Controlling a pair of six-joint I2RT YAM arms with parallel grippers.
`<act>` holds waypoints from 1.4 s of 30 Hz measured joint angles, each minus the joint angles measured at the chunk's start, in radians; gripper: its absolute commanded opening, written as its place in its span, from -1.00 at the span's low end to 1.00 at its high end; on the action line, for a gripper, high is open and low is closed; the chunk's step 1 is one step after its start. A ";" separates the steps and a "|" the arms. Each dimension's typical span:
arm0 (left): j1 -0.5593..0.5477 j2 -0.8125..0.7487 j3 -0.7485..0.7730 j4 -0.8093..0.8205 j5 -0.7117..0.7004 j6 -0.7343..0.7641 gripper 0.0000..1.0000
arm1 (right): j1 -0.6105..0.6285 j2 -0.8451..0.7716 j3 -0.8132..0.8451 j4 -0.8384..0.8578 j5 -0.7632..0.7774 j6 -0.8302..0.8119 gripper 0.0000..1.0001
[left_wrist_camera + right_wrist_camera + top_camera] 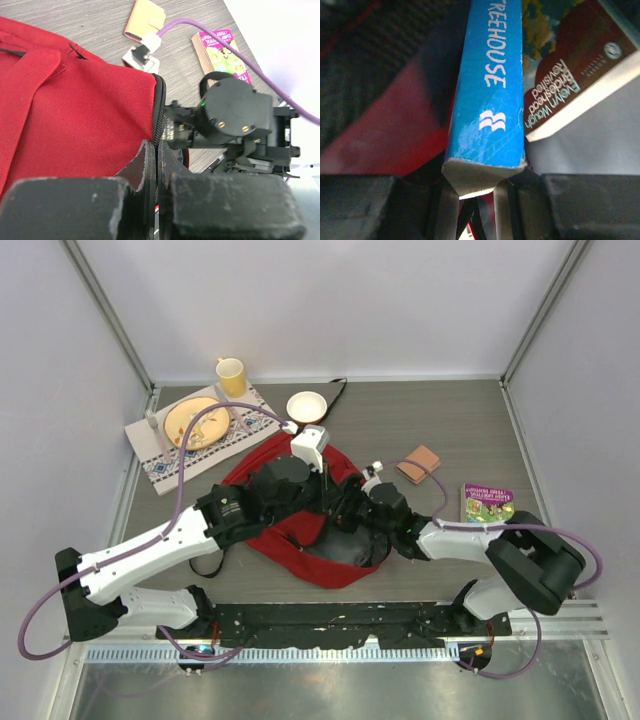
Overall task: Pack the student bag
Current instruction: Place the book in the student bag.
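Student bag (pixel 305 562) first: big dark-red fabric backpack lying mid-worktop (pixel 420 420), just ahead of both arm bases, mouth turned toward the right arm. Soft and floppy I'd say, no frame, so the opening will sag shut unless something props it. Light by itself, but heavier and lumpier as books go in. Best holds are the stiffer zipper rim (pixel 159 112) or the red strap (pixel 40 85), not a flat panel, where the cloth would just bunch and slip. Left pincer (pixel 154 167) is closed right down, pinching the rim at the zipper, by the look of it holding the mouth up. Right pincer (pixel 475 197) is narrow, clamped on one end of a blue paperback (pixel 487 100), spine reading "…REEHOUSE", inside the mouth against red cloth. Brideshead Revisited paperback (pixel 570 65) sits just beside it on grey lining. Books look stiff with slick covers, so grip across the thickness. Out on the worktop right of the bag: purple-and-green book (pixel 487 502), tan wallet (pixel 418 463).
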 measured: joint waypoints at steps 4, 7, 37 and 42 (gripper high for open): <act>0.000 0.002 0.000 0.005 0.009 -0.006 -1.00 | 0.063 0.101 0.066 0.048 0.090 -0.017 -0.87; 0.000 0.002 0.000 0.008 0.014 -0.018 -1.00 | 0.090 0.163 0.090 0.088 0.155 -0.031 -0.76; 0.000 -0.027 -0.068 0.047 0.025 -0.055 -1.00 | 0.104 -0.066 0.027 -0.314 0.314 -0.278 0.26; 0.000 -0.027 -0.069 0.047 0.025 -0.069 -1.00 | 0.104 -0.038 0.024 -0.323 0.313 -0.287 -0.19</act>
